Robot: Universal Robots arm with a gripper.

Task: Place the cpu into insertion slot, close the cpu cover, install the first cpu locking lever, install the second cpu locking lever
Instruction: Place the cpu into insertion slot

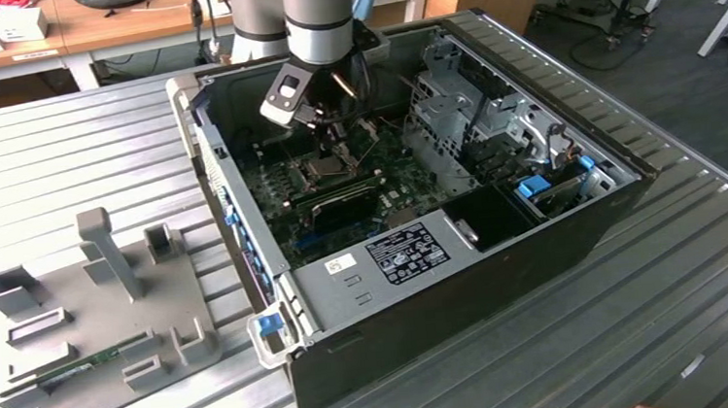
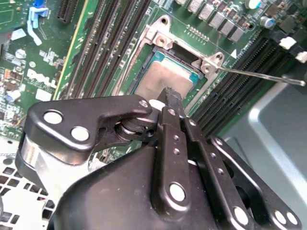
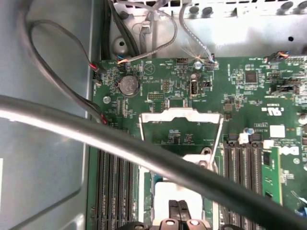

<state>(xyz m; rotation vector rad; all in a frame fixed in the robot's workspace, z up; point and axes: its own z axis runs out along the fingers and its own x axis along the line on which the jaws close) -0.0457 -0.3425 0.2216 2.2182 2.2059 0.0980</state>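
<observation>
The cpu [image 2: 165,79], a pale metal square, lies flat in the insertion slot [image 2: 158,39] on the green board. My gripper [image 2: 171,96] hangs just above the cpu's near edge, fingers pressed together and holding nothing. In the first wrist view the gripper [image 3: 180,213] is over the cpu [image 3: 165,191], and the cpu cover [image 3: 181,115] is swung open, lying back on the board beyond the socket. One thin locking lever [image 2: 261,76] sticks out sideways from the socket corner, unlatched. In the exterior view the gripper [image 1: 329,148] is down inside the case over the socket [image 1: 323,173].
The open computer case [image 1: 475,283] lies on a ribbed metal table. Long black memory slots [image 2: 110,43] flank the socket on both sides. A thick grey cable [image 3: 96,134] crosses in front of the first wrist camera. A grey fixture plate [image 1: 100,312] lies at the exterior view's left.
</observation>
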